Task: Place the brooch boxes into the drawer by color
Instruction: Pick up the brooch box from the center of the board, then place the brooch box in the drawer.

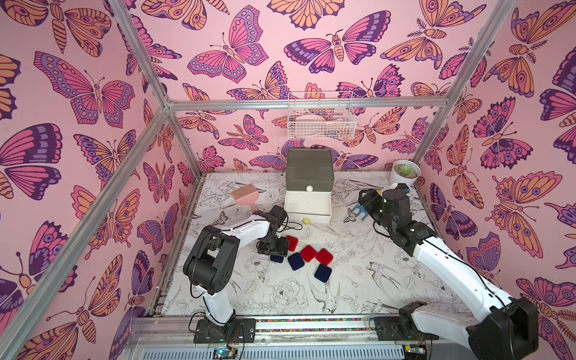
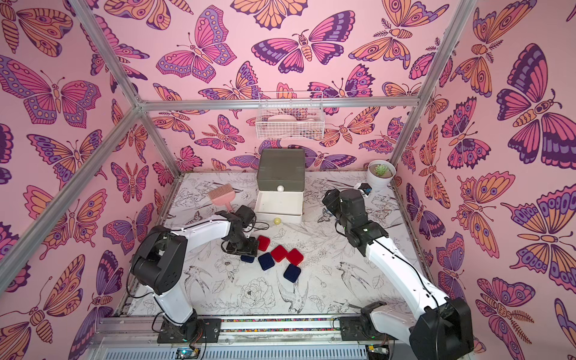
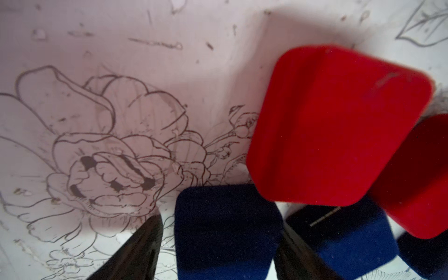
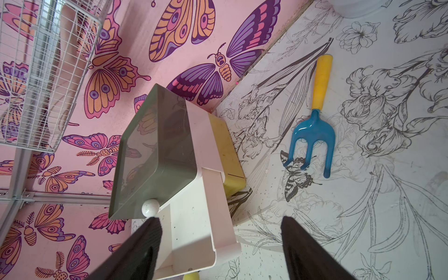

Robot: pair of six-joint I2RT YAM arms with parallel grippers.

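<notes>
our left gripper (image 3: 219, 221) straddles a small navy velvety rounded-square box (image 3: 228, 242) on the flower-printed table (image 3: 97, 48), fingers (image 3: 143, 252) partly drawn in with a gap on one side, nothing clamped yet. a red velvety box (image 3: 339, 126) crowds its corner, so we judge the squeeze could drag that neighbour or twist the navy one off-centre. farther back, the white middle drawer (image 1: 307, 202) of the three-tier plastic chest (image 1: 308, 168) stands pulled open, our right gripper (image 4: 220, 219) wide and empty near it.

Red brooch box (image 3: 339, 126) looks velvety, matt, faintly scuffed; navy brooch box (image 3: 225, 230) shows the same soft nap; drawer chest (image 4: 155, 150) is smooth glossy plastic; wire basket (image 4: 36, 72) white coated metal; hand fork (image 4: 312, 135) shiny plastic; tabletop (image 3: 97, 48) matt, scratched print.
</notes>
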